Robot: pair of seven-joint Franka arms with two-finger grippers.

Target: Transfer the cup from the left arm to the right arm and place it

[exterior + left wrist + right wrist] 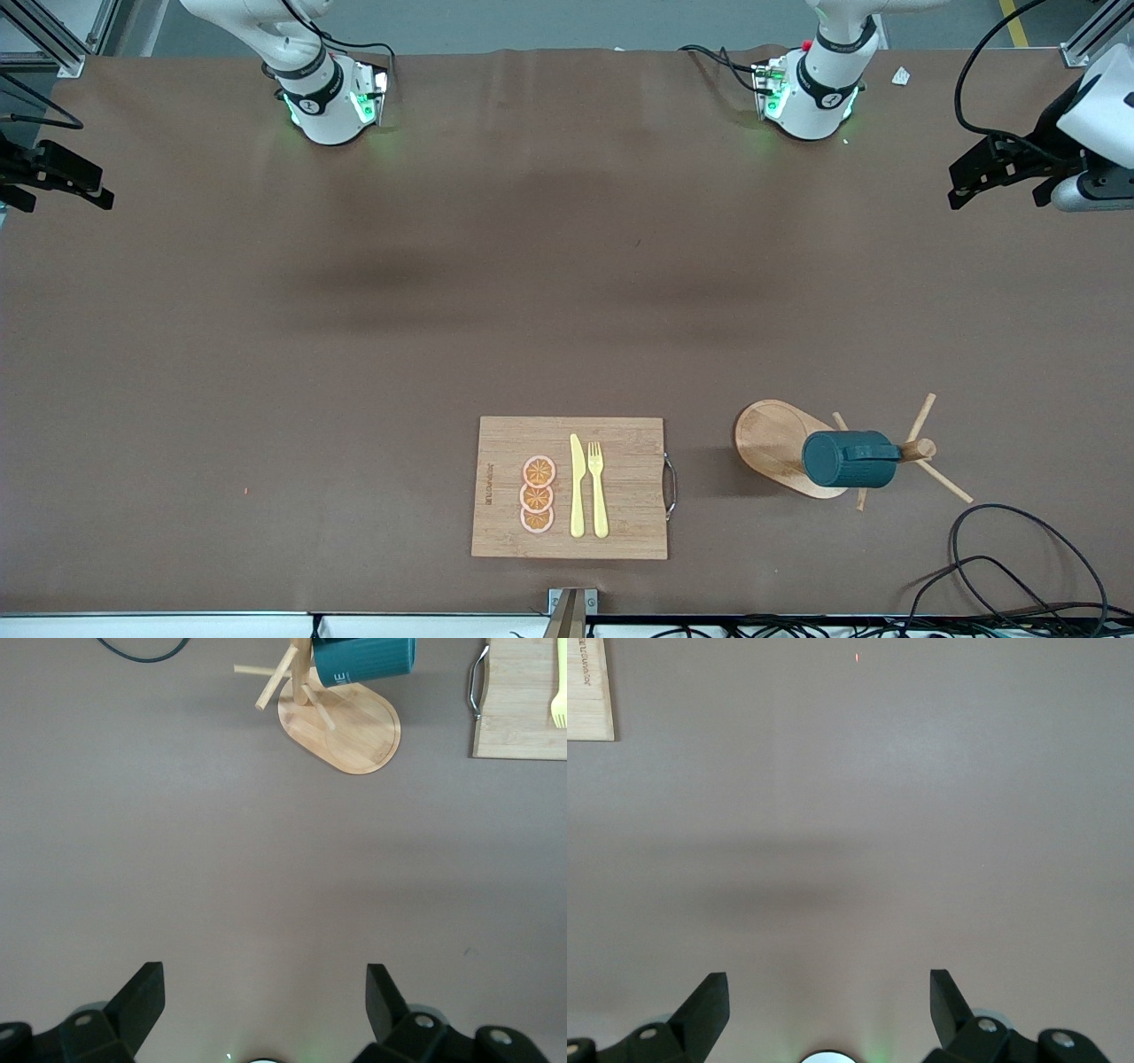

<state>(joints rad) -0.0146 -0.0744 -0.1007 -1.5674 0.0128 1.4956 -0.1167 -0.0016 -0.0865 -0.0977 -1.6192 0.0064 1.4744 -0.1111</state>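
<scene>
Brown matting covers the whole table [354, 354], with both arm bases standing along the edge farthest from the front camera. On it, toward the left arm's end and near the front camera, a wooden mug tree [780, 443] stands on an oval base, and the cup [849, 459] — dark teal, handle at the right in the front view — hangs on one of its pegs, lying sideways over the base. Just beside the tree, toward the right arm's end, lies a bamboo cutting board [620, 532] (metal handle on the edge facing the tree) carrying three orange slices [538, 494], a yellow knife [577, 487] and a yellow fork [598, 489].

Both arms wait, raised over bare table. The left gripper [266, 997] has its fingers spread wide, nothing between them; the right gripper [828, 997] is likewise wide and empty.
</scene>
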